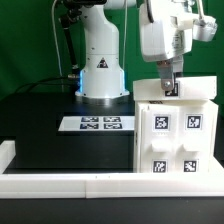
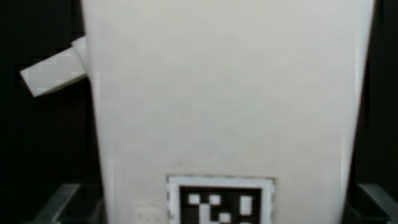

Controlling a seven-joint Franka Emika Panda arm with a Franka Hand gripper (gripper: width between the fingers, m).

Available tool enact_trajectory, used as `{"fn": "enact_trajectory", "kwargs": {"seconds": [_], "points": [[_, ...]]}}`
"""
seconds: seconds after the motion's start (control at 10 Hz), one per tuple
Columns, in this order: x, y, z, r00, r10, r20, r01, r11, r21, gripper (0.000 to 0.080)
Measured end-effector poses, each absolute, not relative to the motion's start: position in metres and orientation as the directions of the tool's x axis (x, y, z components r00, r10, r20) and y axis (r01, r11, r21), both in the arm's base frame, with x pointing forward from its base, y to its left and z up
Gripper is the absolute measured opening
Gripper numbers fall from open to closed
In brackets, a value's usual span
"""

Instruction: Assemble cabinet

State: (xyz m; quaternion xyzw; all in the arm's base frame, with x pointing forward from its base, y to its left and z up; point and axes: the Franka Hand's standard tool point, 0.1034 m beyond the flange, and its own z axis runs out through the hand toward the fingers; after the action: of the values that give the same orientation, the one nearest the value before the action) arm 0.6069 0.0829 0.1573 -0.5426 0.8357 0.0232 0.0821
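Observation:
The white cabinet (image 1: pixel 173 135) stands at the exterior view's right, against the low white border rail, with four square markers on its front. My gripper (image 1: pixel 168 88) reaches down onto its top. In the wrist view a white cabinet panel (image 2: pixel 222 100) with one marker (image 2: pixel 222 203) fills the space between my two dark fingers (image 2: pixel 68 202), which stand apart on either side of it. The jaws are opening. A small white piece (image 2: pixel 57 68) sticks out at a tilt from the panel's side.
The marker board (image 1: pixel 96 124) lies flat on the black table near the robot base (image 1: pixel 101 75). The long low white border rail (image 1: pixel 70 184) runs along the table's near edge. A green backdrop stands behind.

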Motion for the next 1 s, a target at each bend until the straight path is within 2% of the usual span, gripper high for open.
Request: {"fn": "enact_trajectory", "kwargs": {"seconds": [0.1, 0.2, 0.3, 0.5, 0.6, 0.8, 0.9, 1.0], "points": [[0.606, 0.083, 0.158, -0.361, -0.918, -0.161, -0.926, 0.374, -0.054, 0.0633], [0.607, 0.084, 0.164, -0.327, -0.929, -0.172, -0.938, 0.341, -0.058, 0.0762], [0.608, 0.086, 0.171, -0.302, -0.936, -0.18, -0.945, 0.318, -0.07, 0.0792], [0.613, 0.088, 0.184, -0.299, -0.929, -0.219, -0.942, 0.324, -0.086, 0.0797], [0.614, 0.089, 0.186, -0.318, -0.917, -0.24, -0.934, 0.346, -0.084, 0.0797], [0.613, 0.09, 0.184, -0.267, -0.936, -0.229, -0.952, 0.294, -0.089, 0.0797], [0.61, 0.091, 0.183, -0.133, -0.973, -0.188, -0.986, 0.15, -0.078, 0.0797], [0.614, 0.091, 0.185, 0.056, -0.989, -0.136, -0.993, -0.041, -0.11, 0.0797]]}}
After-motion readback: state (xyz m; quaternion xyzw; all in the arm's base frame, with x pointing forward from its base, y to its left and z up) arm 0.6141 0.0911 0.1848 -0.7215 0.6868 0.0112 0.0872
